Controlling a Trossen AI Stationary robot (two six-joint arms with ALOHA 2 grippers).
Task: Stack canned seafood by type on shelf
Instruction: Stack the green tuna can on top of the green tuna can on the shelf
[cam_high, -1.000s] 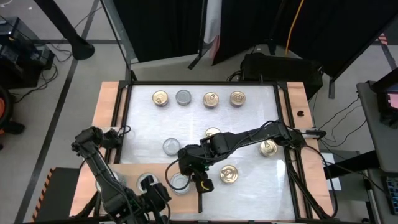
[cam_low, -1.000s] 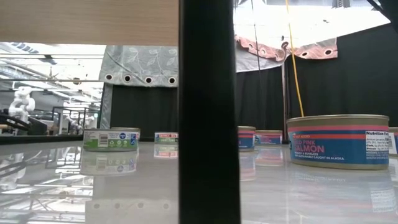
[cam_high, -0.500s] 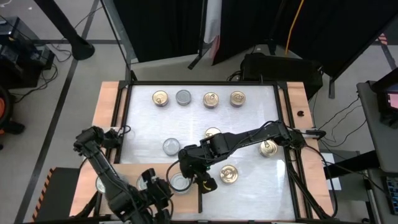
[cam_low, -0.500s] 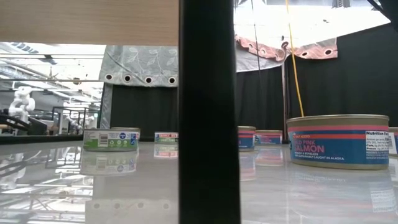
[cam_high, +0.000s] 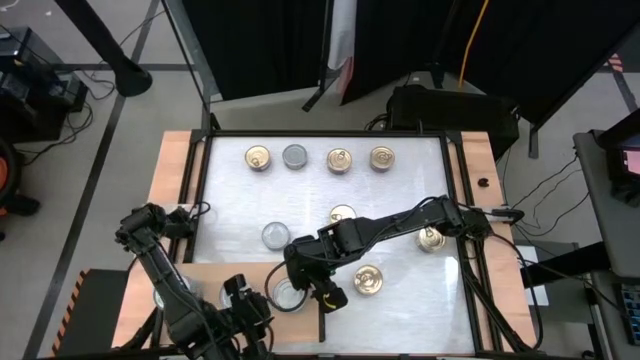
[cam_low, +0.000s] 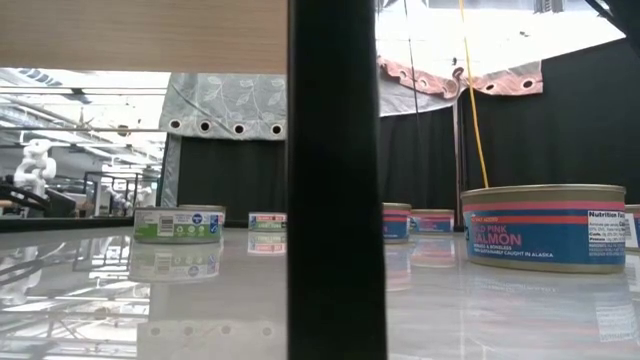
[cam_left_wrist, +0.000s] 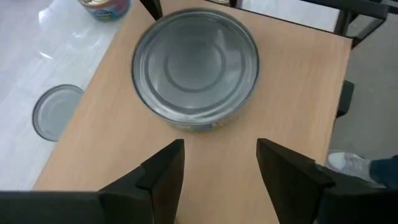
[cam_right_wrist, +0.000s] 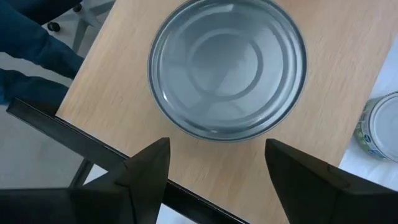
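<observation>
The right gripper hangs over the shelf, fingers apart and empty, facing a silver-lidded tin that sits flat on the wood. That looks like lining up a grasp or having just let go; I cannot tell which. The left gripper is also over the shelf, fingers spread and empty, facing a silver tin near the shelf's edge. Whether it is the same tin is unclear.

The high view shows the remaining work: 4 tins in a row on the counter far from the shelf, and more tins nearer to it. The low view alone reads labels, such as a salmon tin, which matters for sorting by type.
</observation>
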